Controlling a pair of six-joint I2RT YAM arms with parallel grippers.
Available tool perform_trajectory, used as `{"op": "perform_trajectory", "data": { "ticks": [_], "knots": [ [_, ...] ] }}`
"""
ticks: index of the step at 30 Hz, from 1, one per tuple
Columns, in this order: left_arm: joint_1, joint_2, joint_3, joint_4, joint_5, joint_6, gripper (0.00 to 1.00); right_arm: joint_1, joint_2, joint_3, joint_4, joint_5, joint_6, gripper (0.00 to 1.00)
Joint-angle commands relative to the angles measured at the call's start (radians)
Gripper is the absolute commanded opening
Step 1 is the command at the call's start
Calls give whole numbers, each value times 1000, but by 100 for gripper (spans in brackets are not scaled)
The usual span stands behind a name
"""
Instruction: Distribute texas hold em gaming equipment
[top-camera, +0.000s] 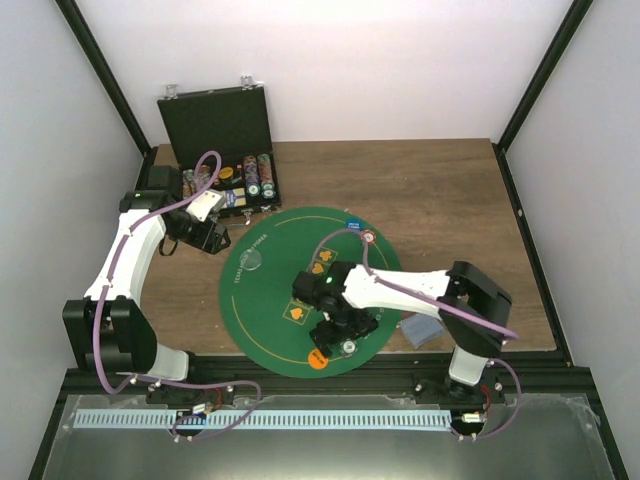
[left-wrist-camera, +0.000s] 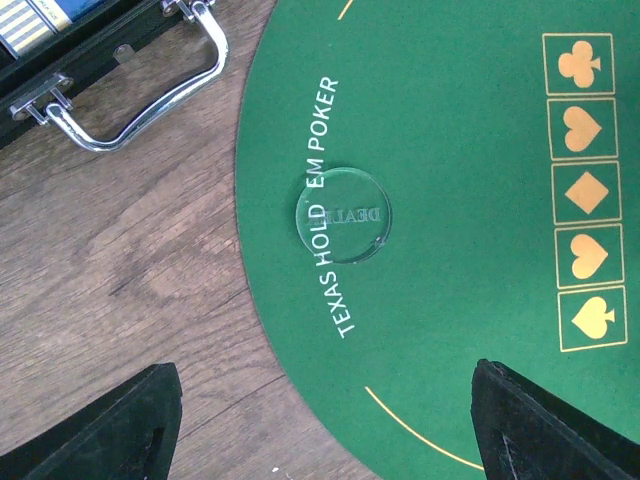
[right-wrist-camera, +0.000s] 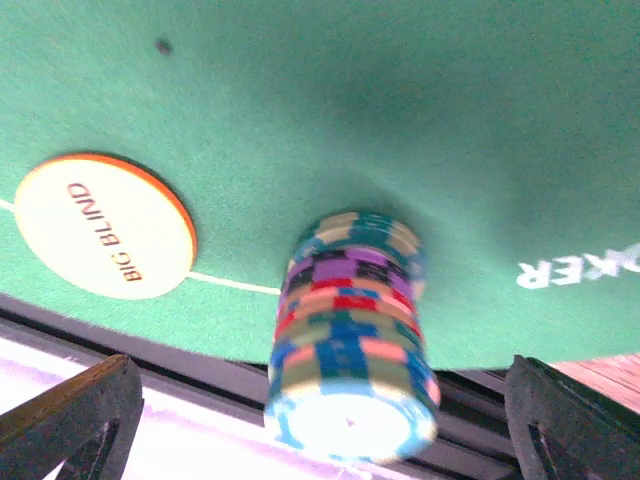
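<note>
A stack of mixed-colour poker chips (right-wrist-camera: 350, 340) stands on the green felt mat (right-wrist-camera: 420, 120) near its front edge. My right gripper (right-wrist-camera: 322, 410) is open around the stack, with a gap on each side. Beside the stack lies an orange-rimmed "BIG BLIND" disc (right-wrist-camera: 105, 238). In the top view the right gripper (top-camera: 338, 330) hangs over the stack (top-camera: 347, 347) and the orange disc (top-camera: 318, 360). A clear "DEALER" disc (left-wrist-camera: 343, 213) lies on the mat's left part. My left gripper (left-wrist-camera: 325, 430) is open and empty, hovering at the mat's left edge. A grey-blue cloth lies right of the mat.
The black hinged case (top-camera: 222, 130) stands open at the back left with rows of chips (top-camera: 250, 180), and its metal handle (left-wrist-camera: 140, 95) shows in the left wrist view. A red-and-white disc (top-camera: 369, 237) and a blue disc (top-camera: 353, 222) lie at the mat's far edge.
</note>
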Motion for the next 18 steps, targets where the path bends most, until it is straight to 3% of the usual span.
{"op": "perform_trajectory", "data": {
  "ticks": [1, 8, 14, 18],
  "knots": [
    [-4, -24, 8, 2, 14, 7, 81, -61, -111, 95, -123, 107, 64, 100],
    [-5, -9, 6, 10, 22, -2, 81, -303, -224, 53, -16, 159, 119, 100],
    [-4, -27, 6, 10, 35, 3, 81, -499, -258, 17, -104, 235, 329, 100],
    [-4, -22, 0, 14, 35, 3, 81, -612, -357, -93, -107, 188, 407, 100]
  ]
}}
